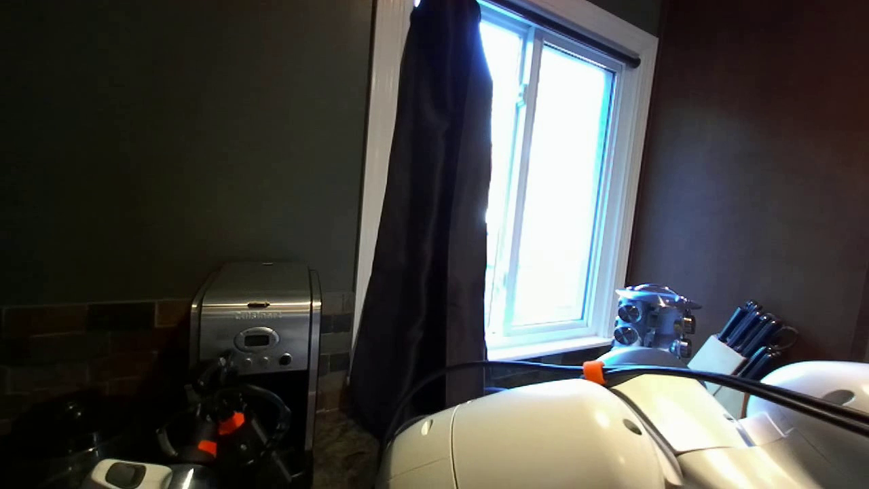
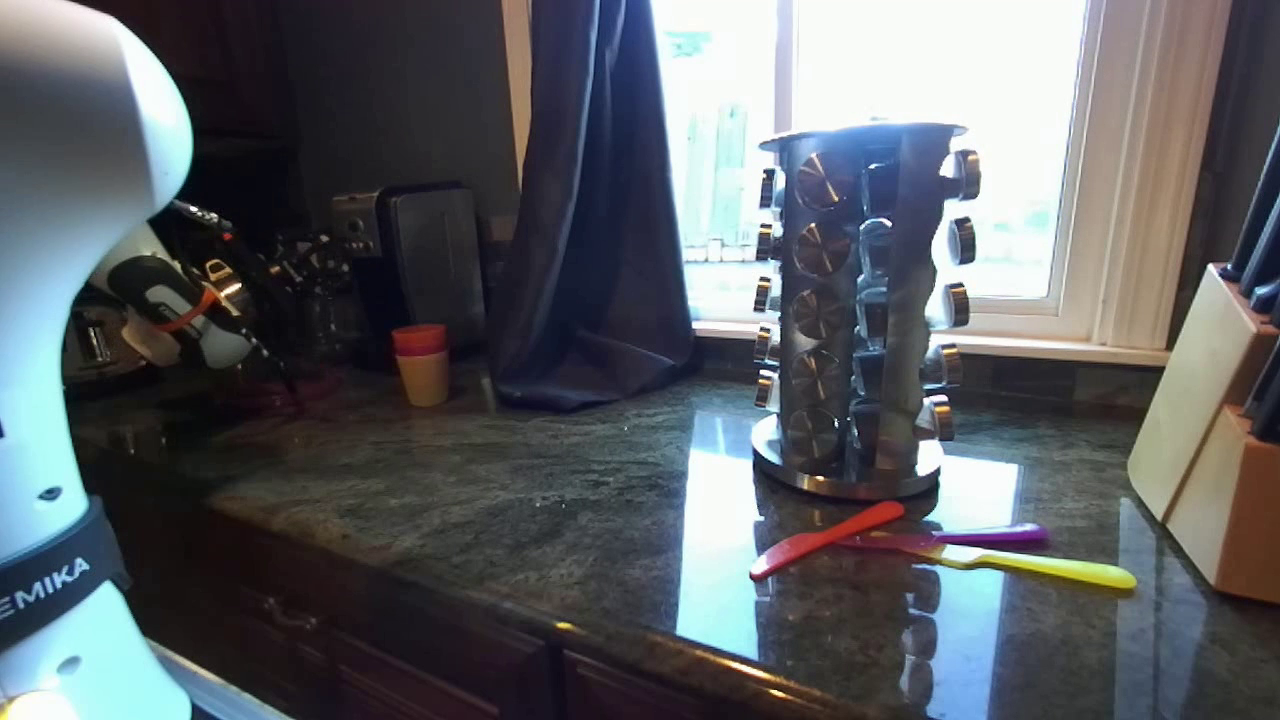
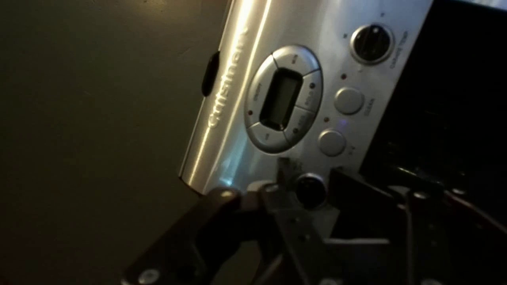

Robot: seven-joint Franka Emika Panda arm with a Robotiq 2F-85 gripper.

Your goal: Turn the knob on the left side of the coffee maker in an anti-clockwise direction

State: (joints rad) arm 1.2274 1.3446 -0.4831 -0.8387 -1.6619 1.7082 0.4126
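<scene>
The coffee maker (image 1: pixel 220 333) stands against the wall, brushed silver in front. In an exterior view its dark side (image 2: pixel 440 265) shows behind the cups. The wrist view shows its front panel (image 3: pixel 229 99) turned sideways, with an oval display, two round buttons and a dark knob at each end. My gripper (image 3: pixel 308 169) is open, its two fingertips on either side of the left knob (image 3: pixel 311 192). A narrow gap shows beside the knob; whether a finger touches it I cannot tell. In an exterior view my gripper (image 1: pixel 220 370) hides the left knob.
Stacked orange and yellow cups (image 2: pixel 422 365) stand by the coffee maker, near a dark curtain (image 2: pixel 600 220). A spice rack (image 2: pixel 850 310), plastic knives (image 2: pixel 830 540) and a knife block (image 2: pixel 1200 450) are further along the counter (image 2: pixel 500 500). A dark pot (image 1: pixel 68 435) stands left of the coffee maker.
</scene>
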